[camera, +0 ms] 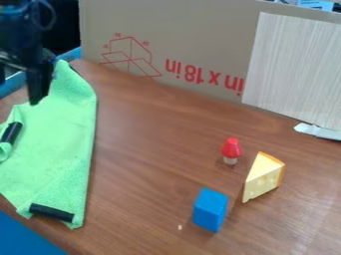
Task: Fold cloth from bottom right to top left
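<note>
Showing a light green fabric cloth (60,144) along the left side of the frame, on a brown wooden desk (143,164), with a narrow end at the upper left and a broader stretch towards the lower left. Also showing a black metal gripper (37,94) at the upper left, over or beside the cloth's upper part. The jaws are spread, with no hold on the fabric.

Judging from the lower corner lying out flat near a short black bar (52,212), probably between grasps, with the diagonal fold unfinished. Likely to call next for a move down to that lower right corner, a pinch of its edge, then a lift and a carry to the upper left.

Hard to make out: the layers of the cloth, and a small curl at its left edge, next to a second black bar (11,132). Cut off by the left edge of the frame: part of the cloth. Cut off at the upper left: the rest of the black robot arm.
</note>
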Robot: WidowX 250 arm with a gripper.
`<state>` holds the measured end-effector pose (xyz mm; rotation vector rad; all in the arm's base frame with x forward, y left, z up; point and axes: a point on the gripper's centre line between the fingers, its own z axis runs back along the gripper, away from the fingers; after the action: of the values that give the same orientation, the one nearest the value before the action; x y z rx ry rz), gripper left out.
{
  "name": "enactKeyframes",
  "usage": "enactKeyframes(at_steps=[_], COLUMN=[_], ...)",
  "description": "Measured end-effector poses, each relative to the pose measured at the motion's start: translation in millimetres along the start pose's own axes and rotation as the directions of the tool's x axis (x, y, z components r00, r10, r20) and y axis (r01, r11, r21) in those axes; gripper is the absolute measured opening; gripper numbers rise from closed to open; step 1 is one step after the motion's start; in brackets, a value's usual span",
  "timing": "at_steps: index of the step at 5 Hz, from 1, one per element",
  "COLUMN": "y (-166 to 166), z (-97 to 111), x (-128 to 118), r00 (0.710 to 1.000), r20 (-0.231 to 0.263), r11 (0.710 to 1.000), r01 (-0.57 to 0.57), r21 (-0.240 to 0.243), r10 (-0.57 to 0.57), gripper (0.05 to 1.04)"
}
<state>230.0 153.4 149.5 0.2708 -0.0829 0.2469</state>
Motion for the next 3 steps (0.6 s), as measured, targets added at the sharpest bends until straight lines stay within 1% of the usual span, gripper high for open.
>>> enactKeyframes(at_steps=[1, 2, 3], y=[-23.5, -43.0, -56.1], z=[-4.5, -9.7, -13.9], x=[-14.0, -27.7, -41.8], r00=[0.979, 0.903, 0.822], r20=[0.042, 0.061, 0.095], r11=[0.98, 0.905, 0.828], r01=[0.196, 0.426, 0.559], r21=[0.032, 0.017, 0.052], r10=[-0.197, -0.426, -0.561], gripper=[1.001, 1.001, 1.001])
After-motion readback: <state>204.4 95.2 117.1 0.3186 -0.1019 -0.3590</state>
